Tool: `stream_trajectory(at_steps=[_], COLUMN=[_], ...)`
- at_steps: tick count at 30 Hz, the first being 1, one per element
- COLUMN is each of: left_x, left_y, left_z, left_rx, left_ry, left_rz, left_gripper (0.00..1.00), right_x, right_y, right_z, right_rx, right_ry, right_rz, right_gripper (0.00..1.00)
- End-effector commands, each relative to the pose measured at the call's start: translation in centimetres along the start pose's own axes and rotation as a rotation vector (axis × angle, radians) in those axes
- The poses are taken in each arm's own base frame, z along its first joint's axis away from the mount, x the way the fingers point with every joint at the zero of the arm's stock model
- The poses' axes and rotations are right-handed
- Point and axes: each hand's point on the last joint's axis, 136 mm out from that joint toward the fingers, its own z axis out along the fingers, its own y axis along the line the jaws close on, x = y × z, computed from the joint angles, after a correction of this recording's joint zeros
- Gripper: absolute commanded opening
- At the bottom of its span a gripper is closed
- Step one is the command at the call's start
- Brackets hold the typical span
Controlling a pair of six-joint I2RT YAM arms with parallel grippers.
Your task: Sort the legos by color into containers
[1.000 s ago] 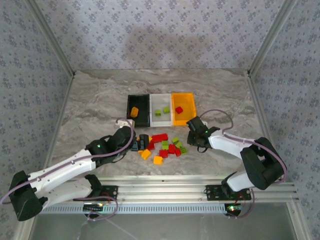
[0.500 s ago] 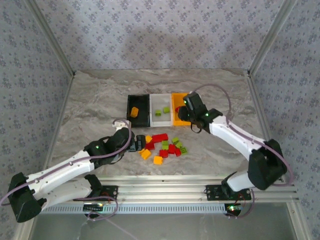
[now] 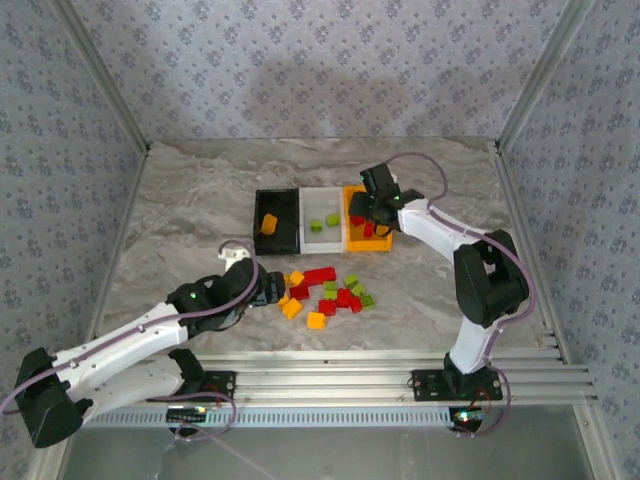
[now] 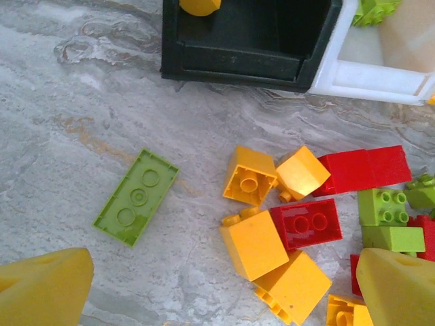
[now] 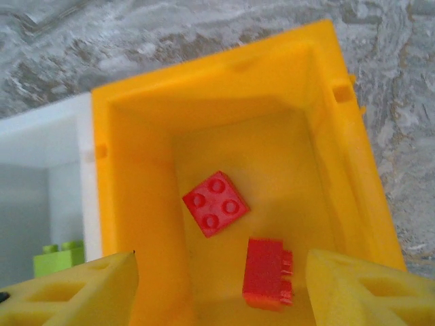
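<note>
The legos [image 3: 326, 291] are small glossy studded bricks in red, lime green and orange-yellow. The containers [image 3: 322, 244] are three open rectangular bins joined in a row: a black bin [image 4: 231, 62], a white bin [image 5: 60, 138] and an orange-yellow bin [image 5: 139, 204].

The right gripper [image 5: 221, 285] hangs directly over the orange-yellow bin, its yellow fingers [image 5: 71, 288] spread wide and holding nothing. Below and between them lie two red bricks [image 5: 215, 202], one studs up and one on its side. To that gripper's left, the white bin holds two lime bricks [image 3: 316, 226], and the black bin holds one orange-yellow brick [image 3: 268, 222].

The left gripper [image 4: 224, 288] is also released, fingers wide apart, low over the loose pile on the marble table [image 4: 81, 102]. Just ahead of it sit five orange-yellow bricks [image 4: 249, 175], one cut off by the frame edge, with red and lime pieces to its right. One flat lime plate [image 4: 136, 197] lies underside up, apart to its left.
</note>
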Motion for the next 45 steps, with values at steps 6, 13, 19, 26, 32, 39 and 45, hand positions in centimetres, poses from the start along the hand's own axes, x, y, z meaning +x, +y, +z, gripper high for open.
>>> stream_trajectory(at_steps=[6,13,19,26,32,39,45], left_x=[1.5,2.3,1.7,2.0,2.7,4.2,5.1], left_y=[0.2,2.6,5.7,6.4,6.9,6.6,6.9], left_z=[0.7,2.9,5.5,8.9,10.3,11.3,10.8], left_rx=[0.016,-0.147,-0.278,-0.307,-0.354,-0.331,-0.324], left_ry=[0.056,0.083,0.062,0.097,0.132,0.194,0.219], left_rz=[0.001,0.009,-0.018,-0.022,0.008,0.008,0.010], left_gripper=[0.98,0.88,0.86,0.86,0.84,0.60,0.44], right_x=[2.1,6.6,7.3,6.9,6.6,6.1,6.0], right_y=[2.2,1.5,0.7,-0.1,-0.4,-0.6,-0.9], right_z=[-5.5,-6.7,-7.6,-8.4,-9.0,-9.5,-10.1], right_rx=[-0.137,-0.159,-0.167,-0.149,-0.153,-0.153,-0.154], right_ry=[-0.083,-0.052,-0.065,-0.088,-0.101,-0.117,-0.130], right_rz=[-0.032,-0.050,-0.030,-0.026,-0.013,-0.003,0.010], right_gripper=[0.70,0.70,0.70,0.70,0.70,0.70,0.70])
